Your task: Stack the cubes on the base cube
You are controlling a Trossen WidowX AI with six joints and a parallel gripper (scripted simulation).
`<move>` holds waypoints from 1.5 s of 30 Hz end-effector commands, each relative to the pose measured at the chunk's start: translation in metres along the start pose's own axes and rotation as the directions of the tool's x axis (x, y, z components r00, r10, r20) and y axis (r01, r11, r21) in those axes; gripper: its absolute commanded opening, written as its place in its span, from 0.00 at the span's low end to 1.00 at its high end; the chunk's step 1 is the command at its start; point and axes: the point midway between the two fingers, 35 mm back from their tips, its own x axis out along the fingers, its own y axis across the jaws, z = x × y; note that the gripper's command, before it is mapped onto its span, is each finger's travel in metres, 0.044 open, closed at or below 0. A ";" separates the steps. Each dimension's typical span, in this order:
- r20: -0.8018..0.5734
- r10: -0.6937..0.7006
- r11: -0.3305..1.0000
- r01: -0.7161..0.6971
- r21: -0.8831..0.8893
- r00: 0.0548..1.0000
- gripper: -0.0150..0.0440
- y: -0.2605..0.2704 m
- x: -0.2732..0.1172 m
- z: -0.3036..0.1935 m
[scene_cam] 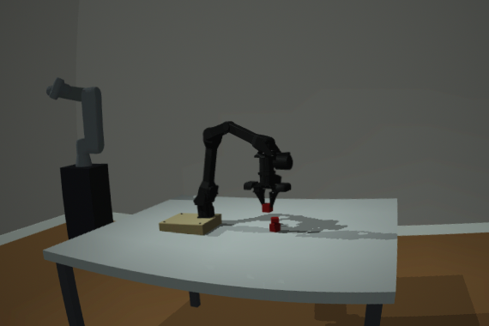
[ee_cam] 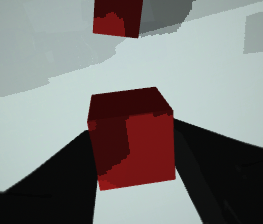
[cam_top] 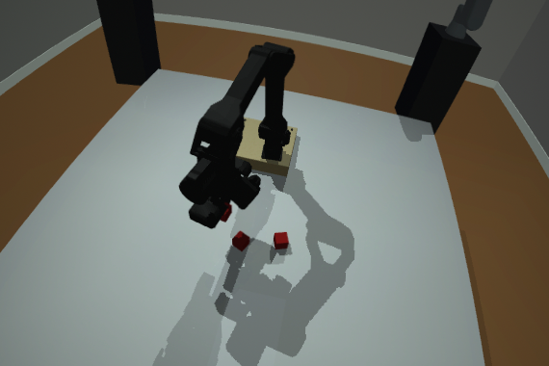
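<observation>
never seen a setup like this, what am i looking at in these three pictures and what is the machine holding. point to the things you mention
The machine is a black robot arm, bolted to a tan base block (cam_top: 251,143) (scene_cam: 189,221) on a pale table (cam_top: 385,223) (scene_cam: 240,263). Its gripper (scene_cam: 267,207) (ee_cam: 130,133) is a two-fingered hand.

The top picture looks down from above. The exterior one looks across the table from the side. The wrist one looks out from beside the hand, so its two dark fingers frame the view.

Held between the fingers, above the table, is a red cube (cam_top: 226,212) (scene_cam: 267,208) (ee_cam: 137,150). Two more red cubes (cam_top: 241,241) (cam_top: 281,241) lie apart on the table; from the side they overlap. Grey arms on black pedestals stand beyond the table.
</observation>
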 end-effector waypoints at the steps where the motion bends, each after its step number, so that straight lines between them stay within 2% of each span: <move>1: 0.006 0.001 1.000 -0.001 0.017 1.000 0.43 -0.001 0.003 0.015; 45: 0.020 0.006 0.984 -0.010 0.180 1.000 0.43 0.032 0.030 0.154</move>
